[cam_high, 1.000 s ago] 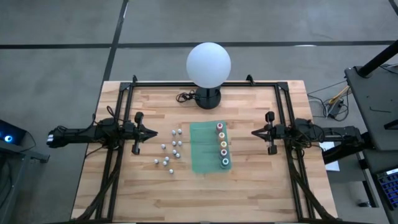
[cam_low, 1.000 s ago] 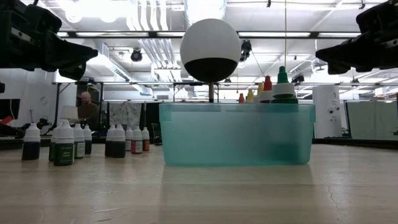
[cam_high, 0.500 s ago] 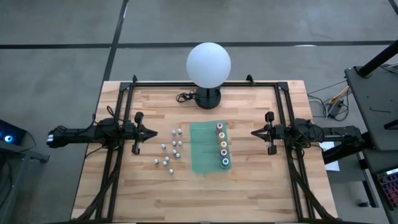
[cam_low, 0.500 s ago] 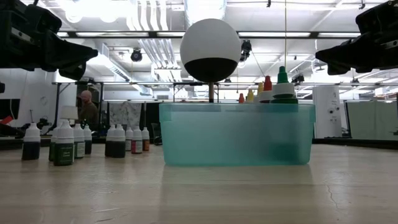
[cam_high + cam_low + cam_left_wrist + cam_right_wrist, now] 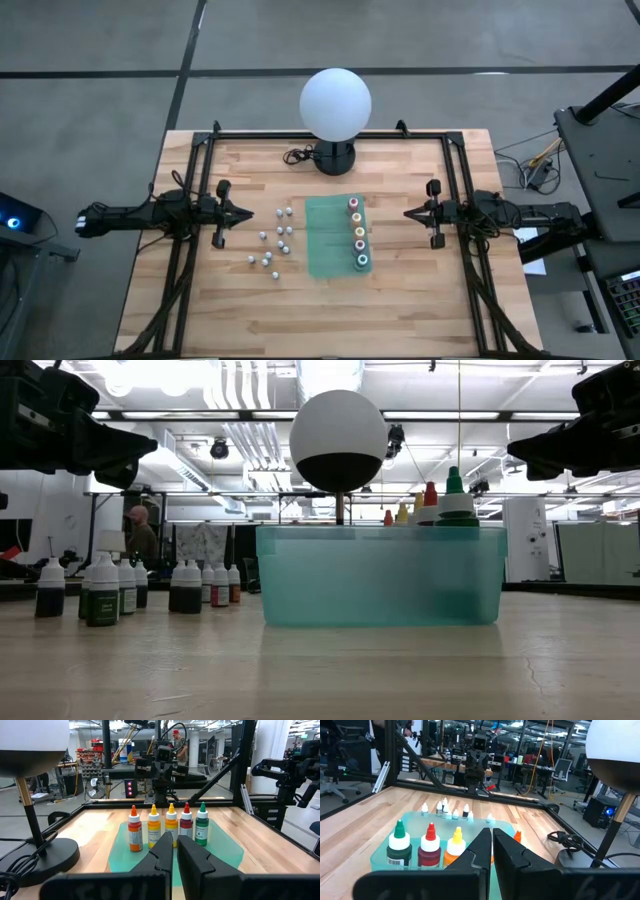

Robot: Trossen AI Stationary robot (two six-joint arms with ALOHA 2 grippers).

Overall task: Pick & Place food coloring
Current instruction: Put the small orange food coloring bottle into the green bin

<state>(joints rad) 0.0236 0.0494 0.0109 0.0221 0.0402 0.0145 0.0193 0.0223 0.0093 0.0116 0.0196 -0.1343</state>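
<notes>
Your five colour-capped food coloring bottles (image 5: 358, 234) stand upright, nozzles pointing straight up, in a single row inside the shallow translucent green plastic tray (image 5: 325, 238); the row runs from the lamp side of the butcher-block wooden table (image 5: 400, 300) toward its near edge, along the tray's right-hand side. About ten smaller white-capped dropper bottles (image 5: 273, 240) stand upright in a loose cluster on the bare wood just left of the tray. Your left gripper (image 5: 247, 214) hangs above the table left of that cluster, fingers pressed together on nothing. Your right gripper (image 5: 408, 212) hangs right of the tray, likewise closed and empty, its tips aimed at the row. The white globe lamp on a black base (image 5: 335, 105) stands at the far edge
</notes>
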